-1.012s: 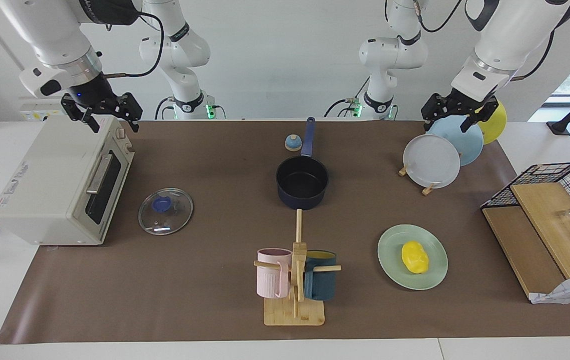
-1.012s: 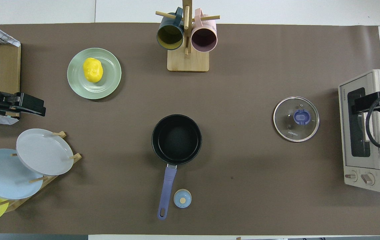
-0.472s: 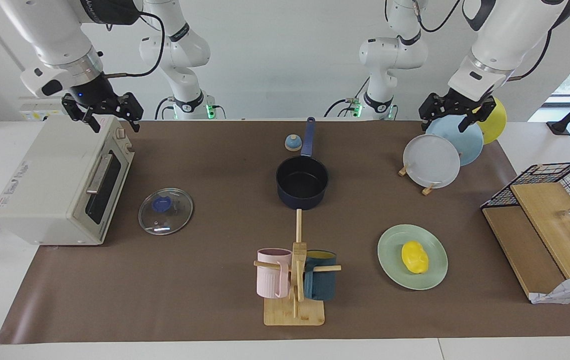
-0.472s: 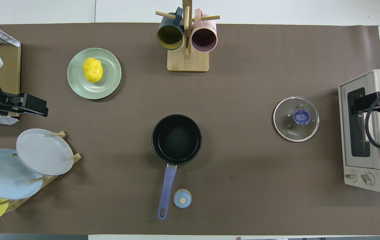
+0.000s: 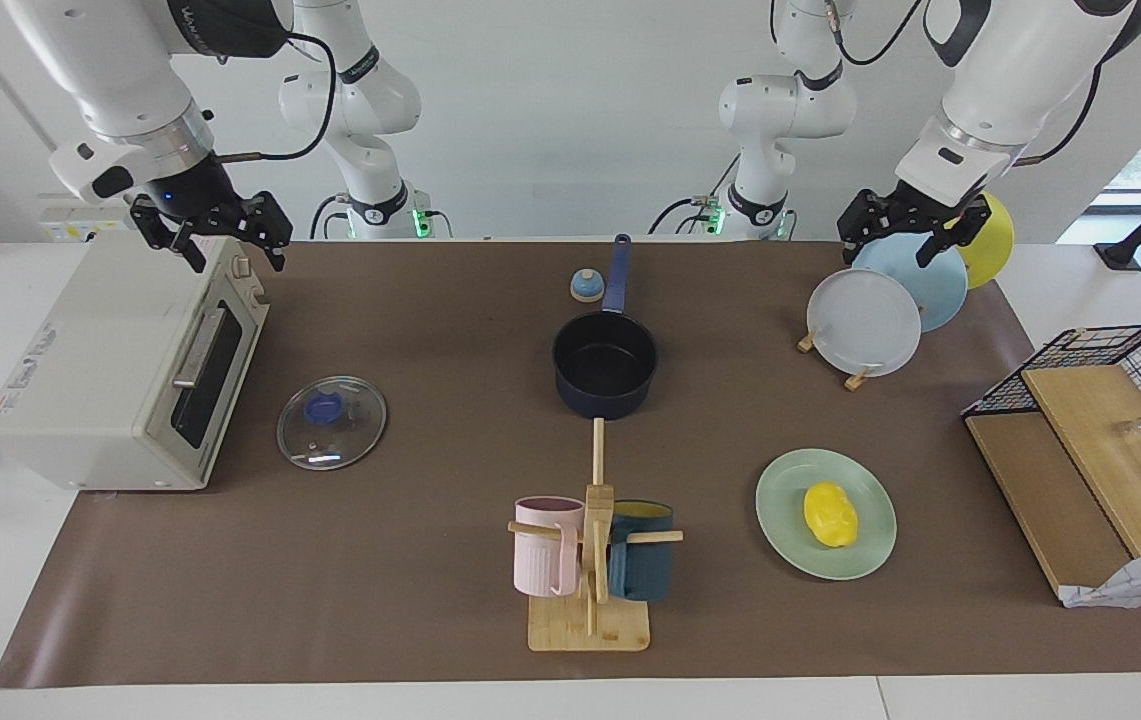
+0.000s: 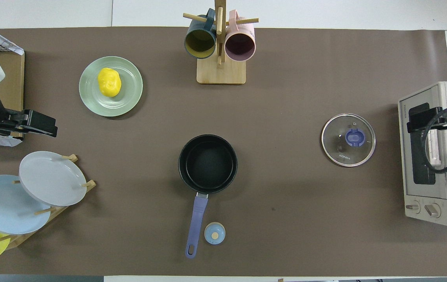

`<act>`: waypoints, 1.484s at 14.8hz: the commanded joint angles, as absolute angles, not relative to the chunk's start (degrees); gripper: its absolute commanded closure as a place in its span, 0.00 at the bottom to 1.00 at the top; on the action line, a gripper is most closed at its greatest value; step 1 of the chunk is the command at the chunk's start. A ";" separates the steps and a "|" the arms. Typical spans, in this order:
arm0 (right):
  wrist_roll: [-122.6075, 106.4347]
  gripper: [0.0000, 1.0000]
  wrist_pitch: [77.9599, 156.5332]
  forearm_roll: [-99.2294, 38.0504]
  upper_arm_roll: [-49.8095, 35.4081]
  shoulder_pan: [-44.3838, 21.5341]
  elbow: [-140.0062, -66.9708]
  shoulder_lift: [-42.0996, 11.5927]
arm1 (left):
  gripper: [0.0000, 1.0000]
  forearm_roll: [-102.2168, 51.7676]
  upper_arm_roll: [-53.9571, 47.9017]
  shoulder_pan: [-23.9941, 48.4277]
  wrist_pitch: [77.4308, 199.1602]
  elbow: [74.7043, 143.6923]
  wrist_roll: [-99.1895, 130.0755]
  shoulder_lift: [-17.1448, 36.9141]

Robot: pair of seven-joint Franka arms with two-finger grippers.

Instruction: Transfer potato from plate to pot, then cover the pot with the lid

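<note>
Bright yellow lumpy potato [image 5: 830,514] lies on mint-green plate [image 5: 790,545].

I work in a robotics lab. Bare white walls, a brown mat [image 5: 410,600] on white tables, kitchen props like a toaster oven [image 5: 120,370].

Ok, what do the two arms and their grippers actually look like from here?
Both arms are glossy white with rounded shells and black bands at the joints. Each ends in a black gripper with short black fingers: the left gripper and the right gripper. A silver metal ring sits above the right gripper. Black cables loop along both upper arms.
</note>
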State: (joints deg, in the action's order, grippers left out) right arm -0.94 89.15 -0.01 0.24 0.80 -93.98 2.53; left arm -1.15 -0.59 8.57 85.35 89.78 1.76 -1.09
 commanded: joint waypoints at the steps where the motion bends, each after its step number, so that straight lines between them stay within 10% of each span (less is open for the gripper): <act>1: -1.58 0.00 95.16 -0.79 0.09 0.01 -100.08 3.60 | 0.00 -1.23 -0.44 8.17 87.62 92.11 2.11 -2.81; 9: -1.58 0.00 108.09 -0.26 0.09 -2.81 -105.19 -3.16 | 0.00 -1.67 -0.35 7.73 94.47 88.95 2.20 4.82; 22: -6.42 0.00 126.99 -0.35 0.18 -2.29 -115.57 -7.38 | 0.00 2.28 -0.88 8.96 117.22 78.49 1.58 32.86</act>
